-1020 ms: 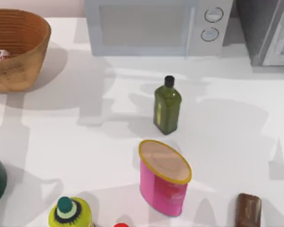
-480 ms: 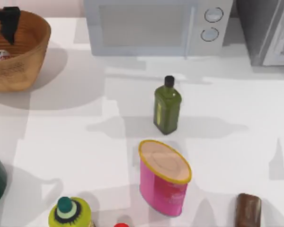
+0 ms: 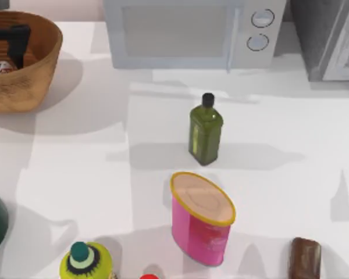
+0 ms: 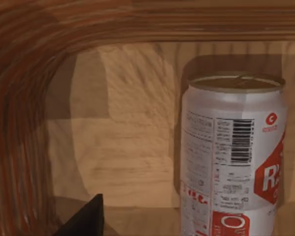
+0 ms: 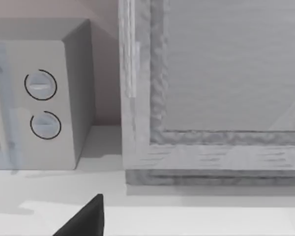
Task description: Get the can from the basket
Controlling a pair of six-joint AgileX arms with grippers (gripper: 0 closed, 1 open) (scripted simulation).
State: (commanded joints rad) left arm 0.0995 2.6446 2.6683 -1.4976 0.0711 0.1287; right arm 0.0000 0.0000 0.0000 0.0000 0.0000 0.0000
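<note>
The basket [image 3: 29,75] stands at the table's far left corner, orange-brown wicker with ribbed walls. Inside it sits the can [image 3: 1,67], white and red. My left gripper [image 3: 13,42] hangs down inside the basket's rim, just to the right of the can and a little behind it. In the left wrist view the can [image 4: 233,157] stands upright and close on the wooden basket floor [image 4: 123,147], with the curved basket wall [image 4: 19,98] beside it. A dark part of my right gripper [image 5: 86,221] shows low in the right wrist view, facing the microwave.
A microwave [image 3: 186,32] stands at the back, with a grey cabinet [image 3: 331,38] to its right. A green bottle [image 3: 205,131] is mid-table and a big pink canister [image 3: 200,218] stands in front of it. A yellow-green bottle [image 3: 84,261] and a brown bar [image 3: 305,258] lie near the front edge.
My left gripper has come into the top view at the basket's back rim and sunk lower into the basket, nearer the can. Nothing else has moved.
</note>
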